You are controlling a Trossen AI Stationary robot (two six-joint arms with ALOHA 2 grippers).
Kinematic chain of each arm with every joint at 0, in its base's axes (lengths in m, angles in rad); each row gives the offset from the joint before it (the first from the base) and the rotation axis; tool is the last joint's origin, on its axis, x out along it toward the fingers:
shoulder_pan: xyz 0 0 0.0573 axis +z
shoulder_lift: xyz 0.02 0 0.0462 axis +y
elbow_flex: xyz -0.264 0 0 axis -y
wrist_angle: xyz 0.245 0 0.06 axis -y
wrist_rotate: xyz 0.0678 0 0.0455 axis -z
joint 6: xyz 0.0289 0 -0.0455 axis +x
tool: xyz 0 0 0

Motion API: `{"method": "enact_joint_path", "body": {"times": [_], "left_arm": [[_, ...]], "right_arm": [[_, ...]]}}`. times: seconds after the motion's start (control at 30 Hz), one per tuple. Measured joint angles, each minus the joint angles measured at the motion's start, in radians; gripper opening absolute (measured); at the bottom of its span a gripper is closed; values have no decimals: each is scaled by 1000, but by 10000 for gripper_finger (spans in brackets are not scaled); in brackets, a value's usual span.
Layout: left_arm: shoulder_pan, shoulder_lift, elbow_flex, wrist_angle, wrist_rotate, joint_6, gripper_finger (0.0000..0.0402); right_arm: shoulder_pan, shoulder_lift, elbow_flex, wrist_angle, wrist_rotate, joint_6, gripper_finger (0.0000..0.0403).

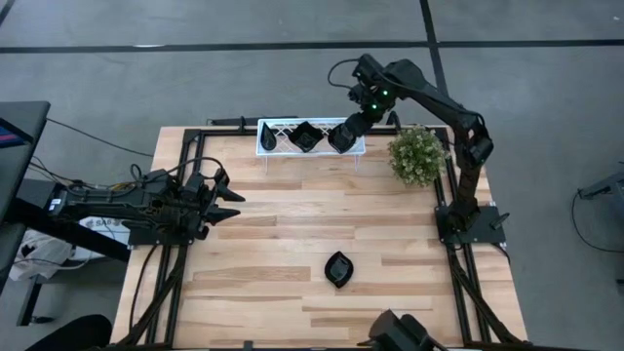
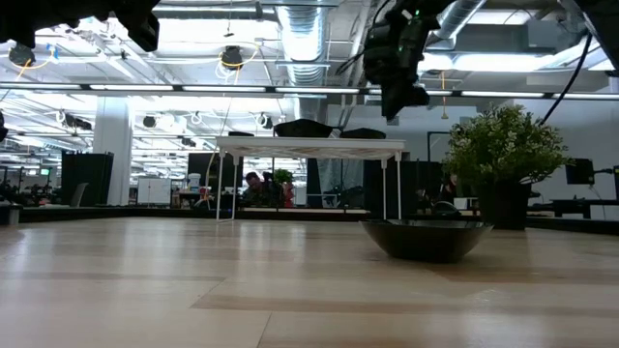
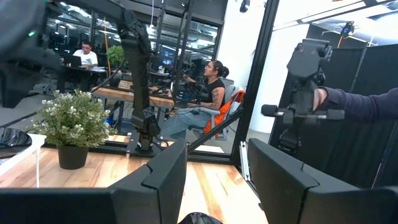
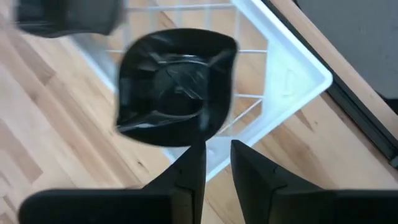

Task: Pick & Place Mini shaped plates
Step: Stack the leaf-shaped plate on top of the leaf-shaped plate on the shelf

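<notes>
Over the white lattice tray [image 1: 278,144] at the desk's [image 1: 292,234] far edge: right gripper [image 4: 217,163], fingers near the rim of a square black plate [image 4: 177,87]. Best handled level, clearing the tray wall. Plate sits just beyond the fingertips. Left gripper [image 1: 226,195] parked, fingers released.

Three black plates [image 1: 305,136] on tray; one [image 1: 338,269] on table.
</notes>
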Motion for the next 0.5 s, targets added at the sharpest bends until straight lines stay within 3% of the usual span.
{"method": "enact_joint_path", "body": {"times": [0.33,0.5], "left_arm": [[0,0,0,0,0,6,173],[0,0,0,0,0,5,173]], "right_arm": [[85,-137,0,200,-23,18,70],[133,-176,0,152,-82,120,70]]}}
